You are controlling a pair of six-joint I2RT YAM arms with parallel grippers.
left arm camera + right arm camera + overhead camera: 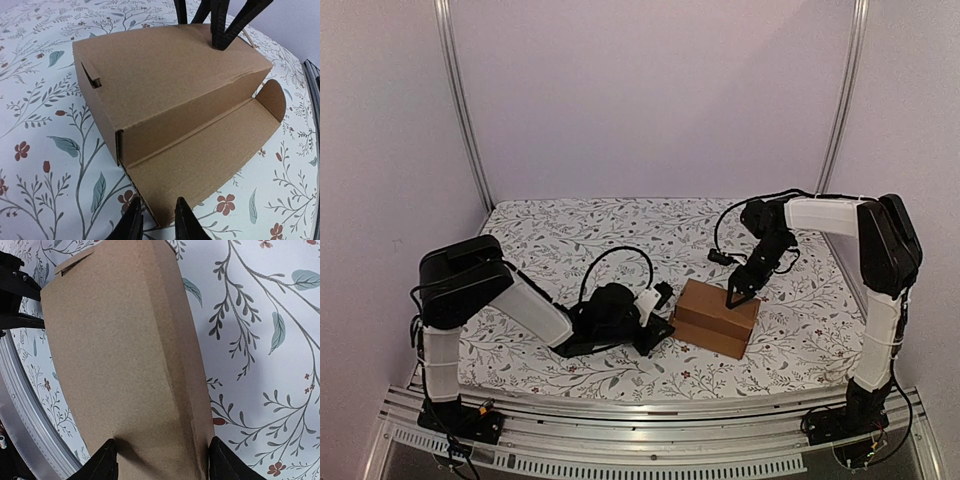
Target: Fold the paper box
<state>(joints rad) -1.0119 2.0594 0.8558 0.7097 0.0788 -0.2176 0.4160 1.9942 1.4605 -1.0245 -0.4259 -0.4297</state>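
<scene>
Folding looked largely finished. On the flower-printed tabletop (570,230) the paper box (718,318) already stood as a closed oblong, its lid (165,65) lying down over the walls and its creases sharp. One part was not yet home: a long front flap (200,165) lay flat on the cloth at the foot of the box's front wall, with a rounded tab (272,100) standing up at one end of it. A small slot (92,77) gaped at the box's near end wall, apparently unfilled.

At the outer edge of that flap sat the left gripper (159,222), its jaws only narrowly apart with the flap's corner between them. Whether they actually pinched the cardboard could not be told.

Above the box the right gripper (162,462) stood spread about as wide as the lid. One fingertip (222,44) rested on the lid's top and the other reached down behind the box, seemingly to steady it.

What was left, by my reading, was to raise the flap against the box's front wall and tuck the tab in so the box locked.
</scene>
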